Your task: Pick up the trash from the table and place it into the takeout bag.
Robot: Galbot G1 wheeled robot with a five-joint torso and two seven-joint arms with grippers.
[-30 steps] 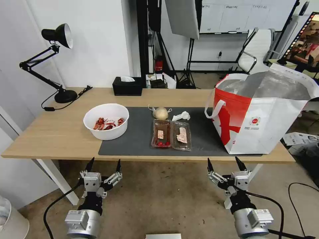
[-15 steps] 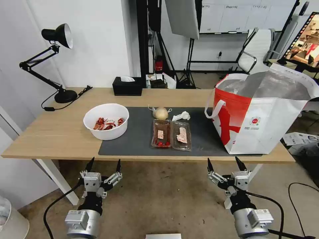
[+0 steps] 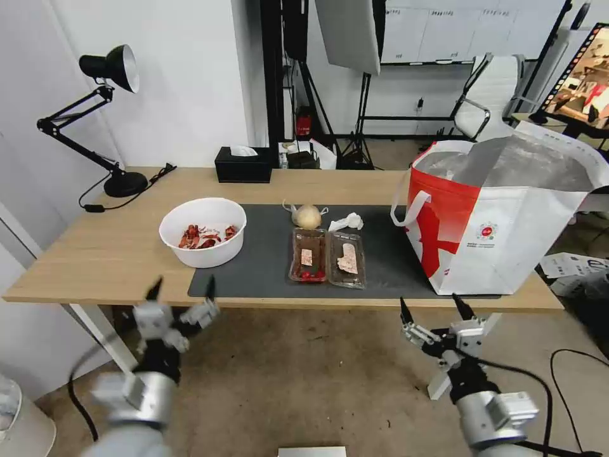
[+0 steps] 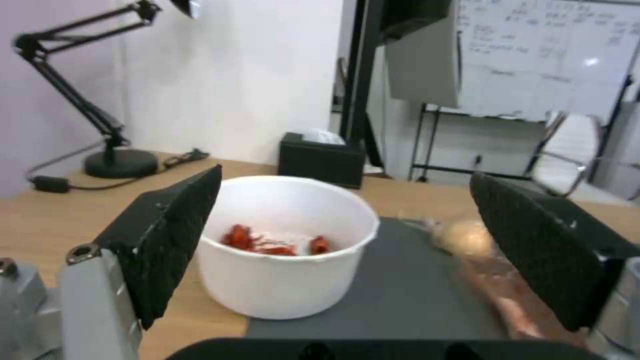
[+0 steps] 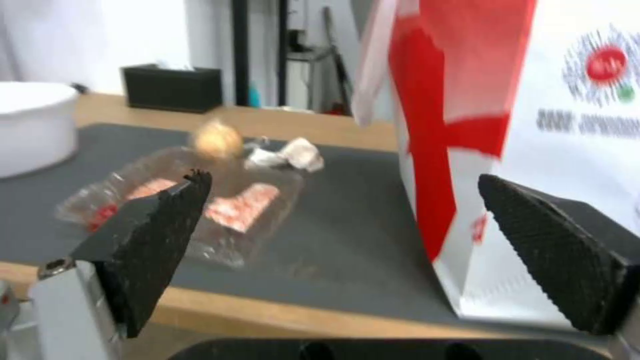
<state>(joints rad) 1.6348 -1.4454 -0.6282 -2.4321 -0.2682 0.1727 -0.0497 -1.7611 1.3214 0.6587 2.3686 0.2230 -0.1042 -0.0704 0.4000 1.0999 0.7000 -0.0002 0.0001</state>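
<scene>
Trash lies on the dark grey mat [image 3: 380, 254] of the light-wood counter [image 3: 95, 254]. White bowl [image 3: 203, 231] with red shells sits at the mat's left edge, partly on the wood. Clear clamshell box [image 3: 328, 255] lies open and flat near mat centre, red scraps inside. Just behind it, the beige knotted lump [image 3: 307, 216]; beside that on the right, the crumpled white tissue [image 3: 347, 221]. Lump and tissue appear apart from each other.

Takeout bag [image 3: 501, 235] stands upright at the right end of the counter, mouth open, foil lining visible, one white strap hanging on its left side.

Left gripper [image 3: 181, 294] is in front of the counter's near edge, below the bowl, fingers [image 4: 170, 235] spread wide with nothing between them; from its wrist view the bowl sits framed between them. Right gripper [image 3: 436, 308] is low in front of the counter, near the bag's lower left corner, fingers likewise released and empty.

Black tissue box [image 3: 243, 165] and black desk lamp [image 3: 101, 114] stand at the back left.
</scene>
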